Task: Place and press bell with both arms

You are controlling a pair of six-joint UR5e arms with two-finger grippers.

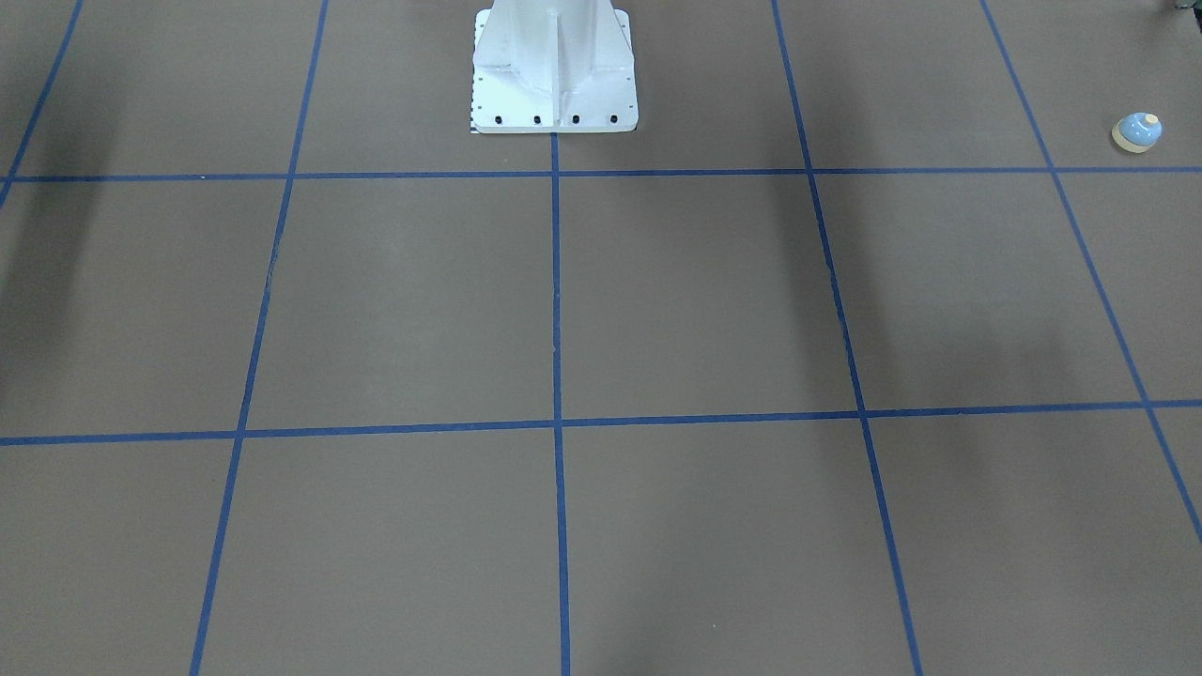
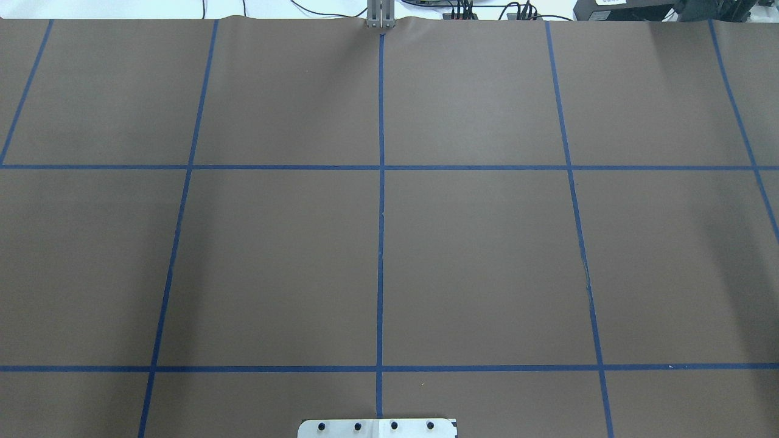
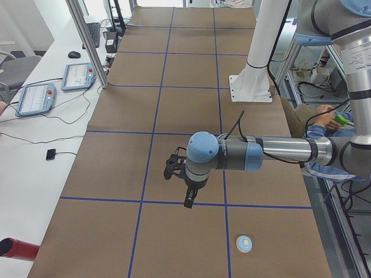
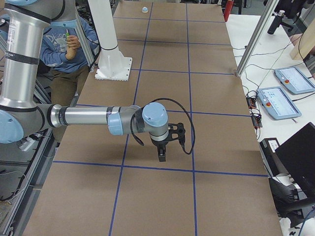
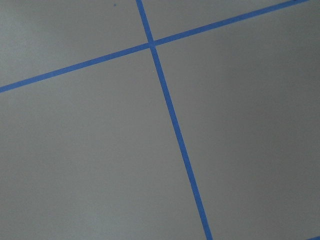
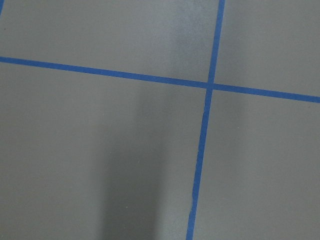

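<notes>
The light-blue bell (image 1: pixel 1137 131) with its cream button stands upright on the brown mat near the table's left end; it also shows in the exterior left view (image 3: pixel 244 244) and, far off, in the exterior right view (image 4: pixel 144 9). My left gripper (image 3: pixel 189 200) hangs above the mat, pointing down, apart from the bell and further from that table end. My right gripper (image 4: pixel 162 156) hangs above the mat near a blue tape line, far from the bell. Both grippers show only in the side views, so I cannot tell whether they are open or shut. Both wrist views show only mat and tape.
The white pedestal (image 1: pixel 554 75) is bolted at the robot's side of the table. A seated person (image 4: pixel 69 44) is behind it. Teach pendants (image 3: pixel 35 98) and cables lie on the white bench beside the mat. Blue tape lines (image 2: pixel 380 243) grid the mat.
</notes>
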